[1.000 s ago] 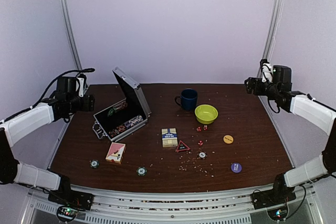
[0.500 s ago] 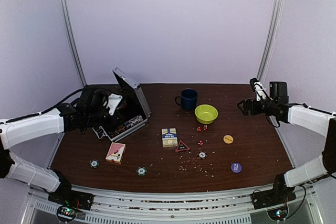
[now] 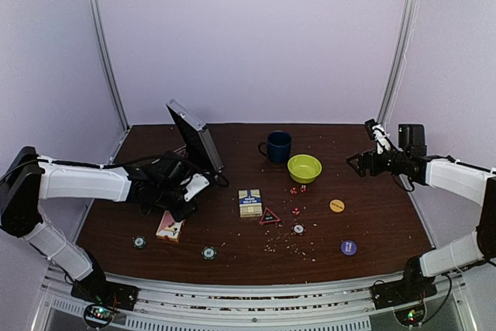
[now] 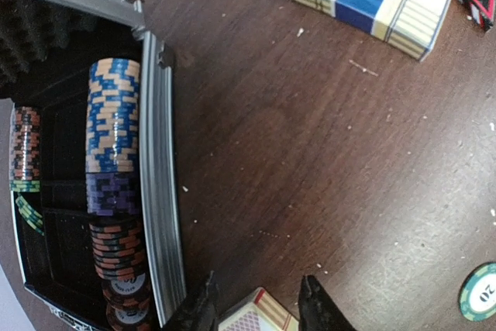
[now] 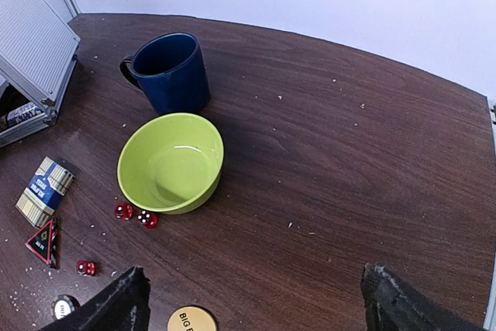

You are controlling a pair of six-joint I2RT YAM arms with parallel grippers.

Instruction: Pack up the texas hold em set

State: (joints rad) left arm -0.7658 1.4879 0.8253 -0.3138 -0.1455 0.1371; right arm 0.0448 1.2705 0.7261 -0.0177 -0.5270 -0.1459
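Dark brown wood made up the table (image 3: 372, 215), speckled with pale crumbs and closed in by plain lilac walls (image 3: 256, 36). The silver case (image 4: 159, 191) stood open at the left rear with chips (image 4: 114, 114) racked inside. From above, the left arm hid its base. The left gripper (image 4: 258, 288) straddled a corner of the red card box (image 4: 260, 317) — cut off by the frame, so a firm pinch could not be told. The right gripper (image 5: 254, 284) hung spread wide and empty over the table's right side.

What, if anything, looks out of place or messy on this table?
Pale crumbs litter the table, thickest near the front. A blue mug and yellow-green bowl sit among scattered chips and dice yet belong to no poker set. The open case looks undamaged.
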